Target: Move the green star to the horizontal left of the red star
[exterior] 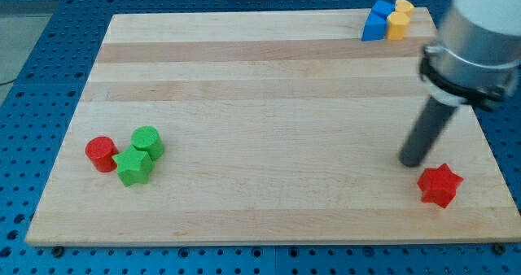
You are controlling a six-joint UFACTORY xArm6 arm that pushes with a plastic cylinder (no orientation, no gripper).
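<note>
The green star (133, 167) lies at the view's lower left of the wooden board (269, 80), touching a green round block (148, 141) above it and close to a red round block (102, 154) on its left. The red star (440, 185) lies at the view's lower right, near the board's bottom edge. My tip (409, 162) rests on the board just up and left of the red star, a small gap apart from it. The tip is far to the right of the green star.
Two blue blocks (376, 20) and two yellow blocks (399, 18) cluster at the board's top right corner. The arm's grey body (476, 39) hangs over the board's right edge. A blue perforated table surrounds the board.
</note>
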